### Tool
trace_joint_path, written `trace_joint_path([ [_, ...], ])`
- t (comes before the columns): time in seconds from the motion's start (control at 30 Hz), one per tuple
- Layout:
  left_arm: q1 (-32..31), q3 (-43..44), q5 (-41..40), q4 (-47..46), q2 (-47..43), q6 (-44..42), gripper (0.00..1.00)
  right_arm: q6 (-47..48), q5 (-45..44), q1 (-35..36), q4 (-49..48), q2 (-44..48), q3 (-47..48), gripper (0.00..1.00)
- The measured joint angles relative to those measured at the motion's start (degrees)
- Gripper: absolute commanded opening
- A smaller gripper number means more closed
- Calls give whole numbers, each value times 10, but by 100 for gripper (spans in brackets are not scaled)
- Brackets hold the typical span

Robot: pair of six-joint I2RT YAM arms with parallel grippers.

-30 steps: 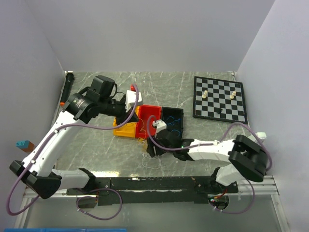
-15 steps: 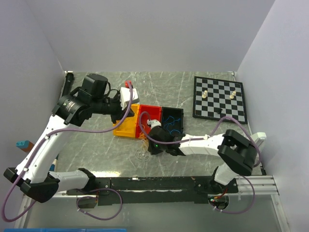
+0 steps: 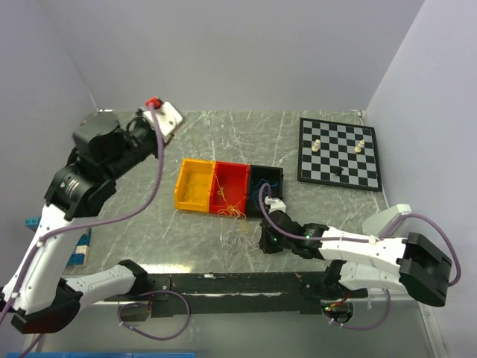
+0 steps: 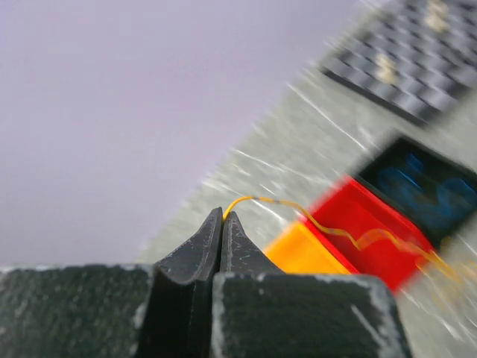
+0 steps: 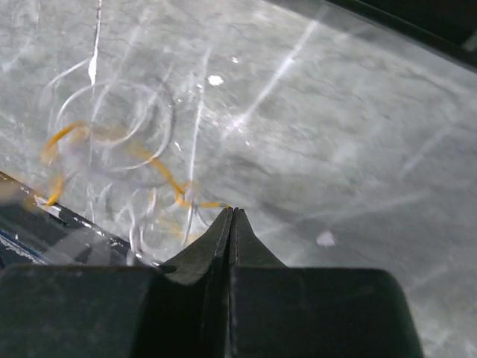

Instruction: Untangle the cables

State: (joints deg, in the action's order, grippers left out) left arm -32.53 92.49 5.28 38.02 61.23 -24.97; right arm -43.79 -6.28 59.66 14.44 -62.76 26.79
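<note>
Untangling, top and wrist views, read left to right. The left pincer (image 4: 223,217) is raised high over the far-left corner of the table (image 3: 328,205), clenched on the end of a thin yellow cable (image 4: 261,198). From the tips this strand runs down and to the right toward the red bin (image 3: 231,177), which sits between the yellow bin (image 3: 195,183) and the black bin (image 3: 267,171). A small tangle of yellow wire hangs just in front of the red bin, and a blue cable (image 4: 414,183) rests in the black one.

On the table just in front of the red bin lie the white loops (image 3: 235,240), with a yellow strand (image 5: 160,168) threaded through them. The right pincer (image 5: 232,213), low on the table just right of these loops, is clamped on that strand's end. Whether both pincers grip one wire cannot be told.

Governing relation, as judged here: the yellow line's long axis runs diagonally from far left and high to near centre and low. The knot lies close beside the right pincer and well apart from the left.
</note>
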Motion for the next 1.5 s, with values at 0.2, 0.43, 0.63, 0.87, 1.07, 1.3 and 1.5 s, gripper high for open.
trace_joint_path([
  [0.2, 0, 0, -144, -135, -9, 0, 1, -29, -13, 0, 33, 26, -9, 0],
  [0.43, 0, 48, -268, -239, 38, -31, 1, -51, -23, 0, 69, 28, -19, 0],
  [0.63, 1, 98, -295, -280, 52, -45, 1, -59, -25, 0, 83, 30, -29, 0],
  [0.87, 1, 81, -256, -257, 37, -28, 1, -54, -23, 2, 77, 50, -37, 0],
  [1.07, 1, -1, -226, -222, 24, -8, 1, -38, -20, 4, 64, 104, -47, 0],
  [1.3, 1, -76, -209, -190, 24, 1, 1, -23, -20, 4, 52, 137, -47, 0],
  [1.5, 1, -87, -144, -158, 22, 9, 1, -22, -21, 4, 44, 156, -60, 0],
])
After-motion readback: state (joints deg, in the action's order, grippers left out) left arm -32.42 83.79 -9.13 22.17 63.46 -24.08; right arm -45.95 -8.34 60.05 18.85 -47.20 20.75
